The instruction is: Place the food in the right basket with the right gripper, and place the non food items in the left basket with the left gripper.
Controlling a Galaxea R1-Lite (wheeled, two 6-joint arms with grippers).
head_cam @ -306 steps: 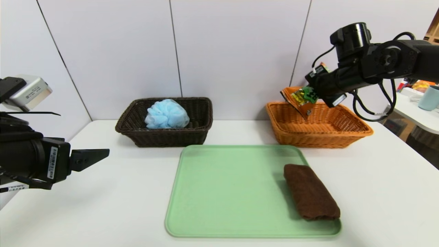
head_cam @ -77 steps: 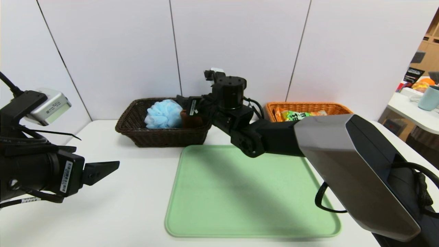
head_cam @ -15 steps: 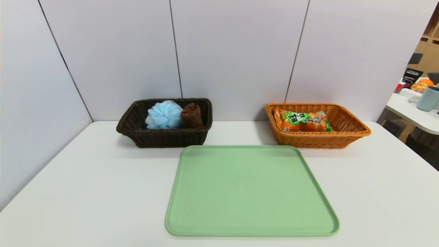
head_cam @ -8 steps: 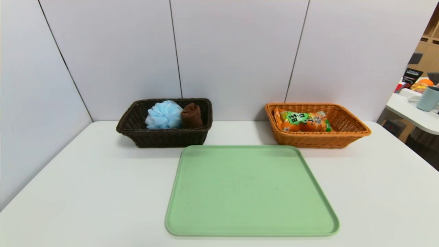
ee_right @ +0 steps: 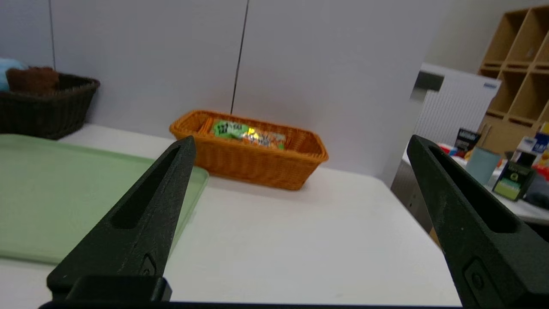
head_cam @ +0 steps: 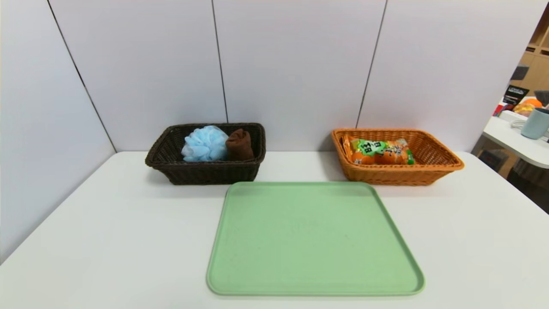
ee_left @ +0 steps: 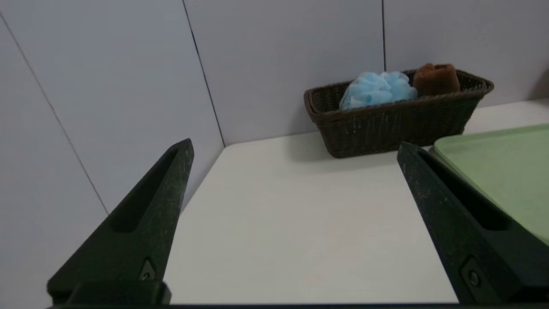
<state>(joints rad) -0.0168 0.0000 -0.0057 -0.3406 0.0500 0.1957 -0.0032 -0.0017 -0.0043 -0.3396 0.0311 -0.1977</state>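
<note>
While I watch from my console, the orange snack packet (head_cam: 379, 151) lies flat inside the orange basket (head_cam: 446, 165) at the far right of the white table (head_cam: 107, 240), and from the right wrist view I can see its green label just above the rim. Over on the far left, the dark brown basket (head_cam: 206, 174) holds the blue bath pouf (head_cam: 205, 143) and the rolled brown towel (head_cam: 239, 145), the two touching side by side, the towel nearer the table's middle. Between the baskets and closer to me sits the green tray (head_cam: 315, 240), its back edge just beside both baskets.

Neither arm shows from the head view. My left gripper (ee_left: 295, 148) hangs above the left part of the table with its fingers spread wide and nothing between them, facing the dark basket. My right gripper (ee_right: 300, 141) hangs above the right part of the table, likewise spread wide and unloaded, facing the orange basket. A side table (head_cam: 521, 143) with a pale cup (head_cam: 536, 123) stands off to the right.
</note>
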